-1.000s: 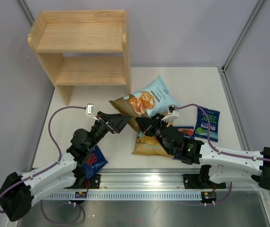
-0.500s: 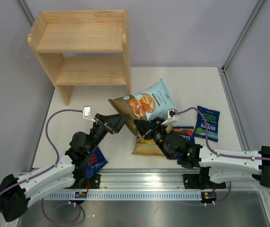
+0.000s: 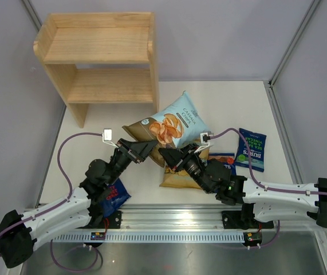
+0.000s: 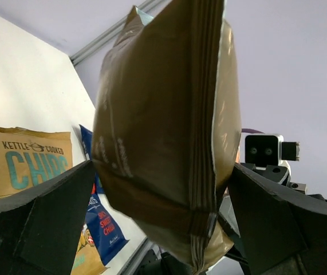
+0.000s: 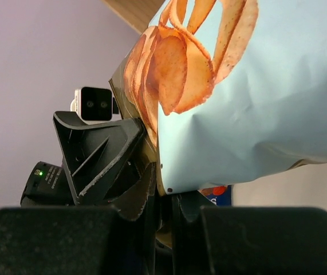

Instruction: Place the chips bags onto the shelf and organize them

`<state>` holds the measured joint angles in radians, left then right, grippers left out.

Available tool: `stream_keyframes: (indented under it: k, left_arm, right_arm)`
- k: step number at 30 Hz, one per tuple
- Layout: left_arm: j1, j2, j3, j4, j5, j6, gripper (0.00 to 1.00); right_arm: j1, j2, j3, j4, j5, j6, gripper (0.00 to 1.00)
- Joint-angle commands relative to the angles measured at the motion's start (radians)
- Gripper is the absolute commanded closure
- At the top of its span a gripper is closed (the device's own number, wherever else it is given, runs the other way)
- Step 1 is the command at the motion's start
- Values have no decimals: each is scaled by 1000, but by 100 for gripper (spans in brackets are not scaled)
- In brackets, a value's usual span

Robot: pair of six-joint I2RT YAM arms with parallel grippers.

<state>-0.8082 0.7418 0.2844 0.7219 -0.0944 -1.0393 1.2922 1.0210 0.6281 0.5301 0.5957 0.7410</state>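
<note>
The light-blue Cassava Chips bag is held up off the table, tilted toward the shelf. My right gripper is shut on the bag's bottom edge; the right wrist view shows its jaws pinching the seam of the bag. My left gripper is wide open, with the bag's brown back hanging between its fingers, not pinched. The yellow CHIPS bag lies under my right arm. One red-lettered Burts bag lies under my left arm, another beside the green-lettered bag.
The pine shelf stands at the back left, both tiers bare. Grey walls close in the table at the back and sides. A metal rail runs along the near edge. The two wrists sit close together.
My right gripper has carried the Cassava bag left and a little toward the shelf, so the bag now sits between the left gripper's open fingers. The left arm has barely moved.
</note>
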Motion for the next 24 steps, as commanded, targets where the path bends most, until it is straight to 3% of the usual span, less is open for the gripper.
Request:
stream_keyframes:
  k: [1,4,5,8,11,15,17,18,24]
  left_arm:
    - [-5,-7,27,89,24,25,1]
    - [-5,-25,18,96,19,33,9]
    - [-6,-31,15,94,16,35,25]
    - [-6,-53,1,83,-5,38,56]
    - [-6,-79,-19,71,-34,41,71]
    - [-6,-120,-51,54,-76,36,82]
    - [-8,-152,-70,47,-103,32,82]
    - [-6,-162,-71,27,-110,28,83]
    - [-5,-306,-91,-142,-212,-1,86]
  right_arm:
    - [13,-21,55,53,-89,-20,100]
    - [13,-18,74,5,-115,-25,100]
    - [13,-16,78,-7,-122,-29,100]
    - [13,-21,85,-24,-126,-31,100]
    - [13,-32,81,-36,-119,-31,92]
    - [13,-56,62,-47,-94,-28,75]
    - [12,-76,48,-56,-82,-28,68]
    - [13,-84,45,-61,-70,-26,58]
    - [12,-170,18,-146,-10,-17,35]
